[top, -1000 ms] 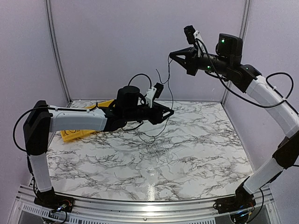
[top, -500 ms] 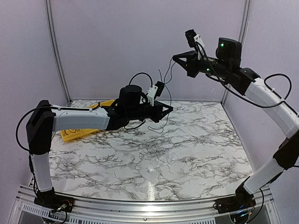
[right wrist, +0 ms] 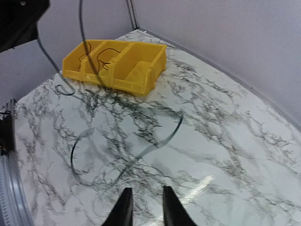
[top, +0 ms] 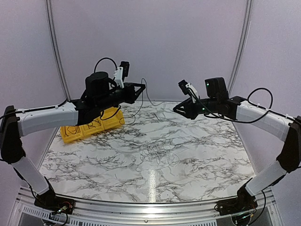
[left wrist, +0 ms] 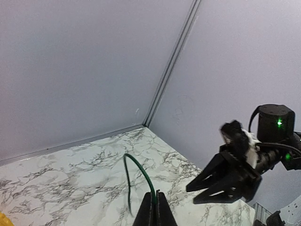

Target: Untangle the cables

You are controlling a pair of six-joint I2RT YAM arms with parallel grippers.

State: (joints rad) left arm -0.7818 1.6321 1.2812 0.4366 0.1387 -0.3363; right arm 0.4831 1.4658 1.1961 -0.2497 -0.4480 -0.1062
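The marble table (top: 211, 160) is carrying a yellow bin (top: 84, 132) at its far left and a loose tangle of thin cables (top: 157, 155) near its middle. Both arms are hanging above it. The left gripper (top: 141, 88) is raised high, near the bin, its fingers pinched on a greenish wire (left wrist: 127, 157) that is arching away from the tips and dangling free in the air. The right gripper (right wrist: 145, 207) is hovering lower over the right half of the table, jaws spread and gripping nothing.

The step in hand is probably carrying this freed wire across to the bin. To do it well, the left arm should be moving slowly enough that the dangling end is not swinging into the tangle or catching on the bin's wall. The pinch should be let go only once most of the wire is lying inside one compartment. The dark coils already in the bin are worth avoiding. The right gripper is best waiting clear of the wire's path.
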